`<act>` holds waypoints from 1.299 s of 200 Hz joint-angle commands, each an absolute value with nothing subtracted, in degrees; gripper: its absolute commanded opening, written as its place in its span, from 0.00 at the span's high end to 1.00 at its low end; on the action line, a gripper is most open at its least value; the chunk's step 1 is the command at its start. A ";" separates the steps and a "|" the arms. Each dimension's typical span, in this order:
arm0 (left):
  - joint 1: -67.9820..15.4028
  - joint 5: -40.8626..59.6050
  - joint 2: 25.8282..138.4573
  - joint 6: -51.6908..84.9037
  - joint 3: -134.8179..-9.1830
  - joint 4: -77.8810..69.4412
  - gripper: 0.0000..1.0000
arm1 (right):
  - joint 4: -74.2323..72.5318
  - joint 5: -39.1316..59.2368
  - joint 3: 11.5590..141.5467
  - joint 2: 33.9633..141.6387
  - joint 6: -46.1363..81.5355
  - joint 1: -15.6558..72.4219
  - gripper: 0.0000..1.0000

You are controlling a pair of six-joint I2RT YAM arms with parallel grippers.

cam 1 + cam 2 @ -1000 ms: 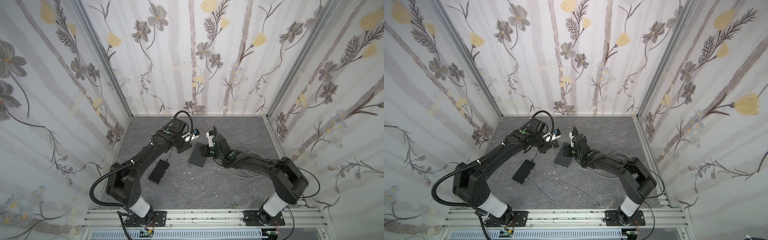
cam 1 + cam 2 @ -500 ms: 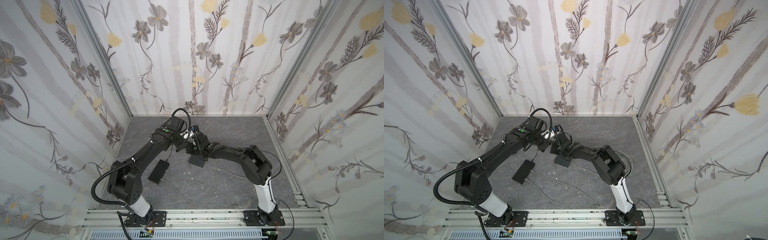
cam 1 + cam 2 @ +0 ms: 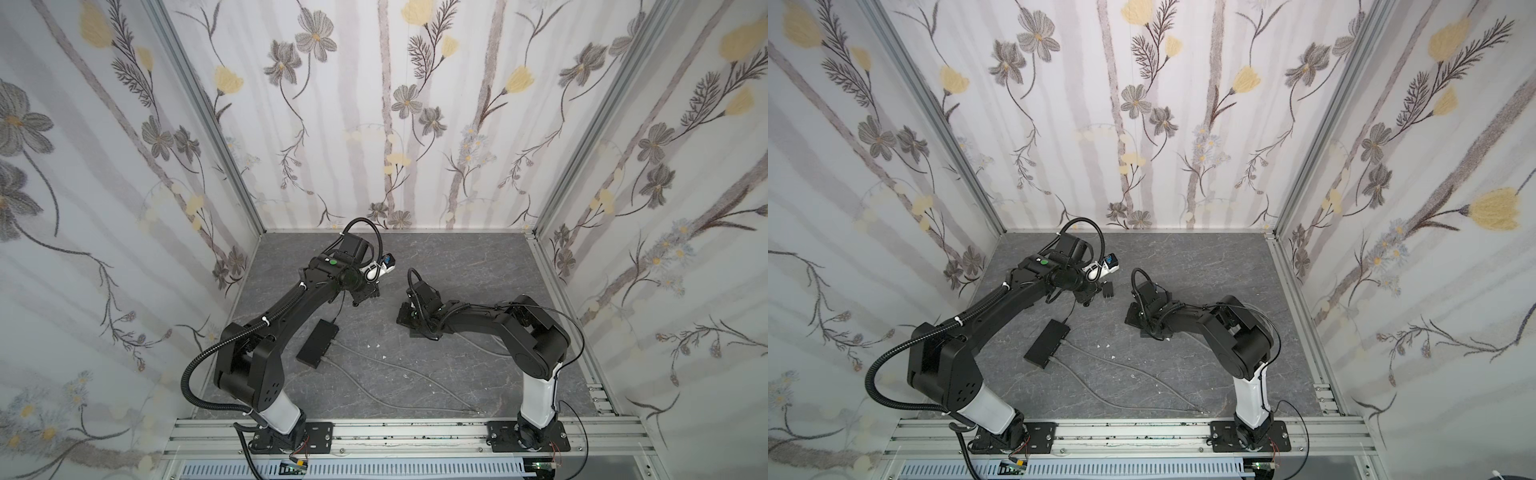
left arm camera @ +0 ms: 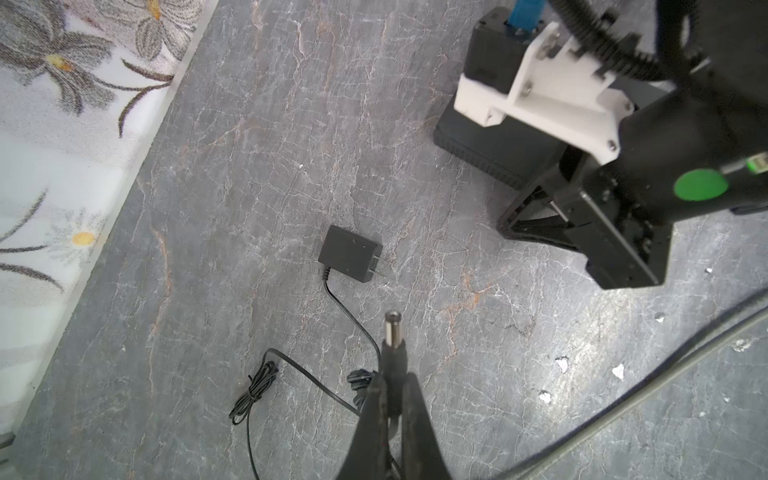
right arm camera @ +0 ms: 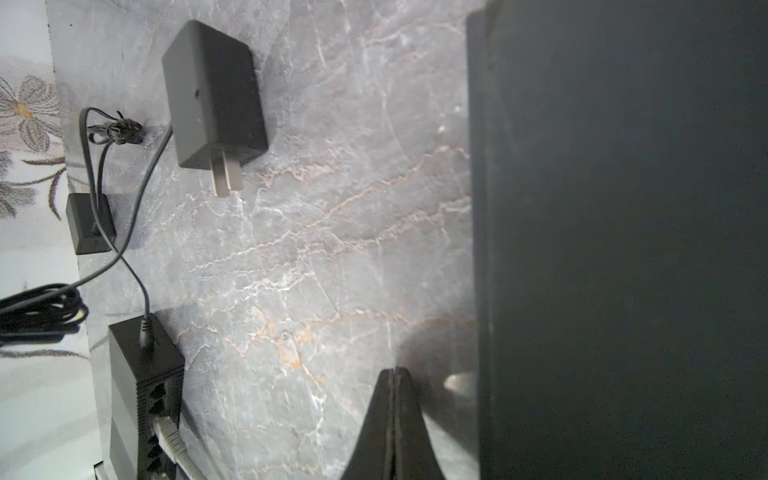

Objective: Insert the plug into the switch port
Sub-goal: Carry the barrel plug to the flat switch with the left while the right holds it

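Right gripper (image 5: pixel 395 370), shut and empty, swung back beside the switch (image 4: pixel 469 141), likely to brace it; left gripper (image 4: pixel 392 379) still clamps the plug (image 4: pixel 392 338), insertion pending.

Grey marble-look table (image 3: pixel 457 270) has a small switch (image 3: pixel 318 344) lying flat, two grey cables (image 3: pixel 374 361) trailing off it frontward, a power adapter (image 4: pixel 351 253) behind it, white crumbs (image 3: pixel 376 345) and a bigger black box (image 4: pixel 469 141) to its right.
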State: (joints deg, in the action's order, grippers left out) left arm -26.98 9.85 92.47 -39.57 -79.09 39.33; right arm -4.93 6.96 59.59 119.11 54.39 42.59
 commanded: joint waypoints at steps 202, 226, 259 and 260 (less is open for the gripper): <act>-41.93 4.39 110.74 -42.80 -84.20 46.01 1.00 | -21.83 9.73 20.81 70.89 37.58 25.04 1.00; -42.82 3.10 112.07 -43.12 -83.67 46.03 1.00 | -26.24 11.87 19.34 75.75 40.09 24.20 0.94; -44.29 1.58 116.11 -43.87 -83.67 48.22 1.00 | -26.21 16.96 22.39 82.69 39.29 22.36 0.88; -44.25 1.58 116.24 -43.87 -83.72 48.24 1.00 | -26.33 17.05 22.36 82.70 39.29 22.26 0.87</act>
